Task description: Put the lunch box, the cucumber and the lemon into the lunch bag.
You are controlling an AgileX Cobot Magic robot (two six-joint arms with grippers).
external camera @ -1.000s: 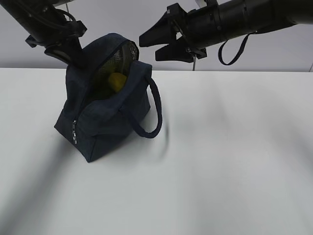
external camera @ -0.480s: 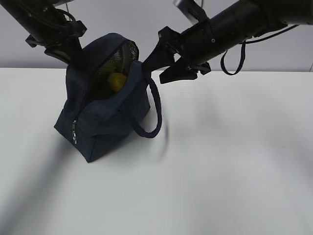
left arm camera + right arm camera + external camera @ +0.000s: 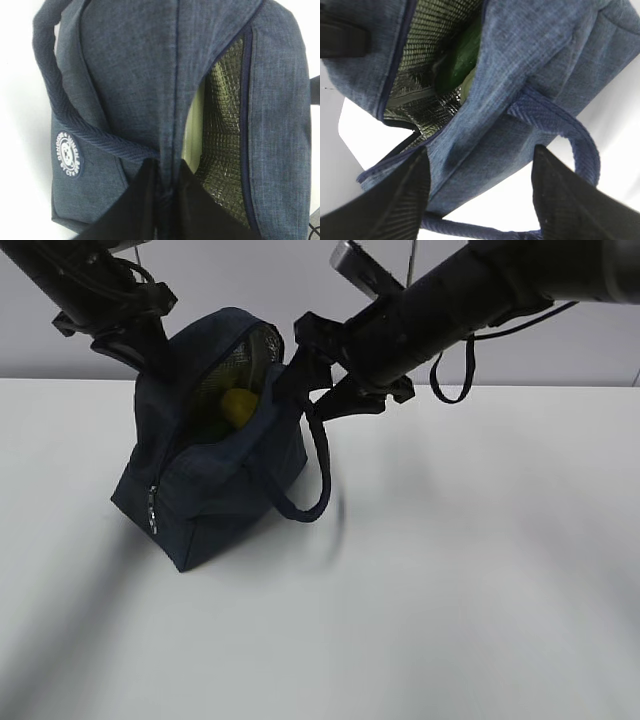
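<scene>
The navy lunch bag (image 3: pixel 215 465) stands tilted on the table with its top unzipped. My left gripper (image 3: pixel 150 348) is shut on the bag's upper flap (image 3: pixel 167 100), fabric pinched between the fingers (image 3: pixel 145 200). Inside, the yellow lemon (image 3: pixel 238 405) shows in the opening. The dark green cucumber (image 3: pixel 462 55) lies against the silver lining, and a pale strip of the lunch box (image 3: pixel 192 132) shows beside it. My right gripper (image 3: pixel 300 380) is open at the bag's right top edge. Its jaws straddle the side wall (image 3: pixel 480 150) next to the loop handle (image 3: pixel 570 130).
The white table (image 3: pixel 450 570) carries only the bag. The front handle (image 3: pixel 318 470) hangs off the bag's right side. A black cable loop (image 3: pixel 455 375) dangles under the right arm. A pale wall closes off the back.
My right gripper has swung left and down from above the table to the bag's right top edge, jaws slightly narrower. The left gripper and bag have not moved.
</scene>
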